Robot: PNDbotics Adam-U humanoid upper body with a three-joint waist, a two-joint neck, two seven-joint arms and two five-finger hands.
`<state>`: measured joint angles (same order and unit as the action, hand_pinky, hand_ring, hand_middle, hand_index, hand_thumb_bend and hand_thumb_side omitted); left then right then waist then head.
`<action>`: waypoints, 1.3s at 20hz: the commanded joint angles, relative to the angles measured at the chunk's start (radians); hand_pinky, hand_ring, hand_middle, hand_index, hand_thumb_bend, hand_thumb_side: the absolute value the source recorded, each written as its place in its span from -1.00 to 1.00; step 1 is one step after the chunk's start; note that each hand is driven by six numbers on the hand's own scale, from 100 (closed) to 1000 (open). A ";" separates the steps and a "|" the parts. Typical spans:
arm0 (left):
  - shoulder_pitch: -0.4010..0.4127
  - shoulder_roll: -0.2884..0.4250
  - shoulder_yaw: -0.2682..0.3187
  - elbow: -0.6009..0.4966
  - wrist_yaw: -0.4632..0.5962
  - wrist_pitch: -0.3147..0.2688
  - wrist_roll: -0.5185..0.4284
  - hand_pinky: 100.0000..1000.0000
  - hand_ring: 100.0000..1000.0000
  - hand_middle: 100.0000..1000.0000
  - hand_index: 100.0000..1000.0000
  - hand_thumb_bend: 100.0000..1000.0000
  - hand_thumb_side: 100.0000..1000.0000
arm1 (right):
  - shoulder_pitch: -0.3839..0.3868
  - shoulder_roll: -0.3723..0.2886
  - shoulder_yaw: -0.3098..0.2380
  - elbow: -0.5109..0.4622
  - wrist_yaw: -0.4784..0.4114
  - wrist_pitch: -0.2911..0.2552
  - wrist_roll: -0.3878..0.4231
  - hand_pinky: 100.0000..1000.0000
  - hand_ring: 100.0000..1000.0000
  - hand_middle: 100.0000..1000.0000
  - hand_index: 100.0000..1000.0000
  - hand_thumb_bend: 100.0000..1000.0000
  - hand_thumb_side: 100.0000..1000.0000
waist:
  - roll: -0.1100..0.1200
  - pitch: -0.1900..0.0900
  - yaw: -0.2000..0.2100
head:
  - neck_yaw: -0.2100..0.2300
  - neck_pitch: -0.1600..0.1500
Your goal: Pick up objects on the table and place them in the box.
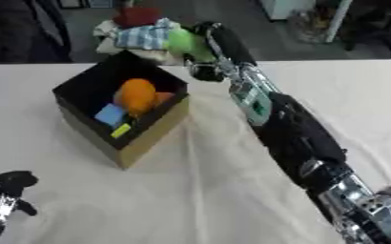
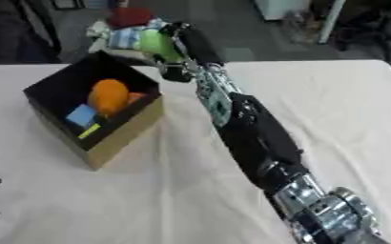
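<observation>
The right arm stretches across the white table [image 1: 82,200] toward its far edge, where the right hand [image 1: 205,44] has its fingers curled round a green object [image 1: 182,42], just beyond the box [image 1: 149,138]. The box sits open near the table's left, holding an orange ball [image 1: 137,95], a blue block [image 1: 110,115] and a small yellow piece [image 1: 120,130]. The left hand [image 1: 5,190] rests at the lower left corner, fingers open and holding nothing.
</observation>
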<state>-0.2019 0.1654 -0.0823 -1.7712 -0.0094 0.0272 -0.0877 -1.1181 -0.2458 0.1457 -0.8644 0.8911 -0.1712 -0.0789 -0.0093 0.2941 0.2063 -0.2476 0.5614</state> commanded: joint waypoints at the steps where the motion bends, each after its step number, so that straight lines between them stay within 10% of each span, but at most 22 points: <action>1: -0.010 0.005 -0.002 -0.017 0.001 0.000 -0.004 -0.24 0.44 0.15 0.33 -0.44 0.19 | -0.029 0.013 0.010 -0.019 0.045 -0.050 0.076 0.31 0.34 0.18 0.62 -0.98 -0.81 | -0.012 -0.035 0.004 | -0.003 0.000; 3: -0.010 0.005 -0.001 -0.017 0.002 0.000 -0.004 -0.24 0.44 0.15 0.33 -0.44 0.19 | -0.027 0.019 0.016 -0.022 0.061 -0.083 0.122 0.55 0.63 0.63 0.88 -0.50 -0.31 | -0.012 -0.035 0.004 | -0.002 0.001; 9: -0.008 0.003 0.000 -0.016 0.001 0.000 -0.003 -0.24 0.44 0.15 0.33 -0.44 0.20 | -0.024 0.009 0.031 -0.082 0.041 -0.134 0.213 0.73 0.83 0.85 0.93 -0.35 -0.16 | -0.013 -0.038 -0.012 | 0.005 0.005; 16: 0.001 0.005 0.010 -0.014 0.001 0.000 0.007 -0.24 0.44 0.15 0.33 -0.44 0.19 | -0.014 -0.044 0.046 -0.207 -0.088 -0.113 0.194 0.71 0.80 0.80 0.87 -0.49 -0.22 | -0.012 -0.051 -0.056 | 0.033 0.019; 21: 0.014 0.009 0.025 -0.012 -0.001 0.000 0.022 -0.24 0.44 0.15 0.33 -0.44 0.19 | 0.036 -0.127 0.055 -0.360 -0.312 -0.043 0.107 0.58 0.58 0.53 0.74 -0.96 -0.56 | -0.012 -0.065 -0.104 | 0.076 0.032; 26: 0.023 0.011 0.039 -0.012 -0.002 -0.001 0.037 -0.24 0.44 0.15 0.33 -0.44 0.18 | 0.164 -0.215 0.044 -0.581 -0.581 0.044 0.021 0.53 0.50 0.35 0.60 -1.00 -0.62 | -0.009 -0.074 -0.149 | 0.124 0.048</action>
<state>-0.1754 0.1654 -0.0534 -1.7696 -0.0091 0.0274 -0.0576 -0.9395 -0.4186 0.2010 -1.3750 0.3748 -0.1450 -0.0352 -0.0109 0.2518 0.0541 -0.1362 0.6060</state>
